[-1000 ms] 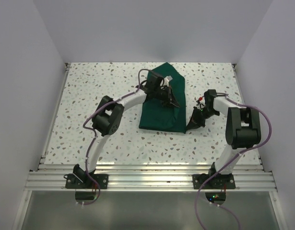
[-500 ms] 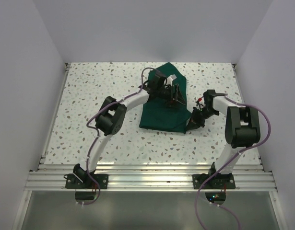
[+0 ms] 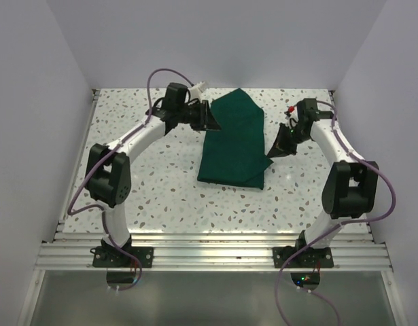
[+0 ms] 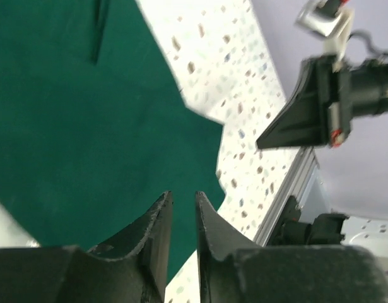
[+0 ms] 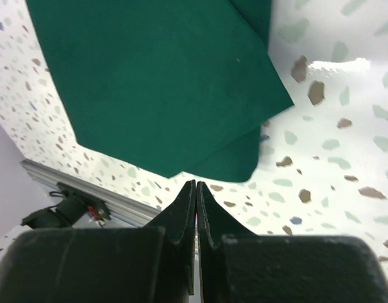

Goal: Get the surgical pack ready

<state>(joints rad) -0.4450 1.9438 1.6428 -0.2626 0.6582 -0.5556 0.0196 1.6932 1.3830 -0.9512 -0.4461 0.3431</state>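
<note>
The green cloth [image 3: 232, 146] lies folded flat near the surface's [image 3: 141, 136] far edge, right of centre. The left tool [image 3: 213, 122] hovers by its far-left edge, fingers narrowly apart and empty. The right tool [image 3: 273, 151], pinched shut on nothing, hangs beside its right edge, probably between folds.

The top view looks down from high at the near edge over the whole counter [image 3: 161, 183]. Wrist views hang close; all three share the green cloth [image 3: 232, 146].

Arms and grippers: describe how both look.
The left arm and right arm have white links and bulky black joints; a purple cable loops along each. The left gripper and right gripper are black, with two tapered fingers.
</note>
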